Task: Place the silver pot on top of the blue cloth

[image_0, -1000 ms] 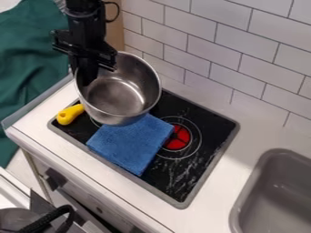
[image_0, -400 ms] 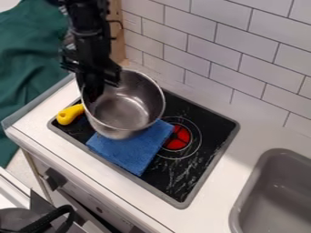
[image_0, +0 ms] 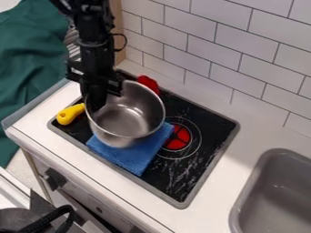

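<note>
The gripper [image_0: 96, 98] hangs at the upper left of the stove, its fingers at the left rim of the silver pot, shut on it. The silver pot [image_0: 130, 116] is upright with a slight tilt and covers the upper left part of the blue cloth [image_0: 137, 154]. Whether the pot's bottom touches the cloth cannot be told. The cloth lies flat on the black stove top, and its lower right part shows.
A yellow handle-like object [image_0: 70, 114] lies at the stove's left corner. Behind the pot is a red item [image_0: 148, 83]. A grey sink [image_0: 279, 191] is at the lower right, and a tiled wall [image_0: 243, 54] stands behind the counter.
The gripper and the silver pot have moved down in the view and slightly right, and the pot covers more of the cloth. The red item behind the pot has come into sight.
</note>
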Controlling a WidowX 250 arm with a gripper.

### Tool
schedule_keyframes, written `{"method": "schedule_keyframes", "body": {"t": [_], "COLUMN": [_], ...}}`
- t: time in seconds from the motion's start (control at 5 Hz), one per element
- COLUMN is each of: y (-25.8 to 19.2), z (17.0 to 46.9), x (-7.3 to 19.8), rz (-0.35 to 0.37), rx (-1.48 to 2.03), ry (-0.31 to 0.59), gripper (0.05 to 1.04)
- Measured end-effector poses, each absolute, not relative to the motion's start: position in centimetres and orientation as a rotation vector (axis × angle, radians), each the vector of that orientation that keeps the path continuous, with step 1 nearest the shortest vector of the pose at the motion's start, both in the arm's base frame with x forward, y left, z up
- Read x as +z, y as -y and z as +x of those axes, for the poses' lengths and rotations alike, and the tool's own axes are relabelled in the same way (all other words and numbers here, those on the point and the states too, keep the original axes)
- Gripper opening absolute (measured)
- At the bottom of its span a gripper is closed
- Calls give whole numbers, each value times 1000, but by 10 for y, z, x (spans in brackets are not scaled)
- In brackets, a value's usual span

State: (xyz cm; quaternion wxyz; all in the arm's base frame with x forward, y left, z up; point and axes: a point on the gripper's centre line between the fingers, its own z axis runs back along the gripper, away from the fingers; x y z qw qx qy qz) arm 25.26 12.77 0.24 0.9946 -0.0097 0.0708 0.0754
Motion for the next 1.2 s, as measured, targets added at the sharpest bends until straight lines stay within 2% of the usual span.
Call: {"method": "schedule_keyframes", "body": {"t": [0.6,0.8,1.0,1.2], "y": [-124,-121,-119,-112], "z": [249,248,249,255], "x": [2,3,6,30], "rz": [-35,-37,-28,30], "rx": [142,141,147,123], "ry": [-174,-188,-187,-120], "gripper": [83,243,512,832]}}
